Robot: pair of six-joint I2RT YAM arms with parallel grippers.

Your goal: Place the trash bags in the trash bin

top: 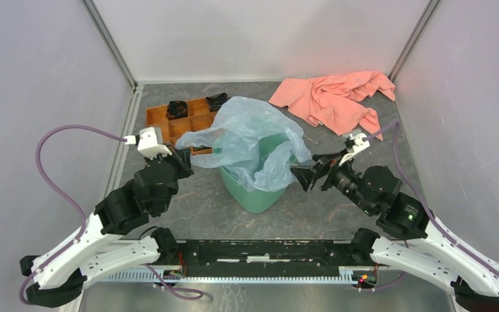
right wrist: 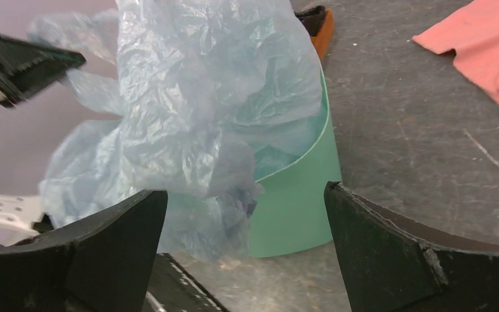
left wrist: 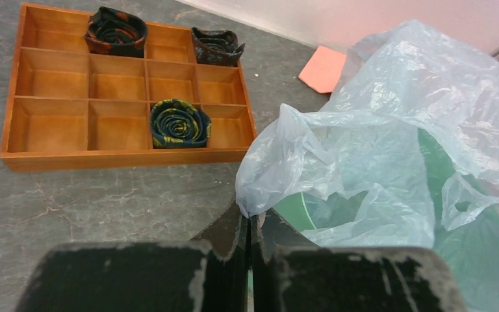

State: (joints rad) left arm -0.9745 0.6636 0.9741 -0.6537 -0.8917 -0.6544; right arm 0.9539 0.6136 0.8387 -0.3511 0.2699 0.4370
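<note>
The pale blue trash bag (top: 250,140) is draped over and into the mint-green trash bin (top: 255,190) at the table's middle. My left gripper (top: 186,158) is shut on the bag's left edge, just left of the bin; in the left wrist view the film (left wrist: 338,162) bunches at its closed tips (left wrist: 249,218), with the green rim (left wrist: 292,209) beside them. My right gripper (top: 304,176) is open and empty, just right of the bin. In the right wrist view the bag (right wrist: 195,110) and bin wall (right wrist: 292,201) lie ahead between its spread fingers (right wrist: 377,240).
An orange compartment tray (top: 185,120) with rolled dark items stands behind the left gripper; it also shows in the left wrist view (left wrist: 104,110). A salmon-pink cloth (top: 334,97) lies at the back right. Grey walls enclose the table on three sides.
</note>
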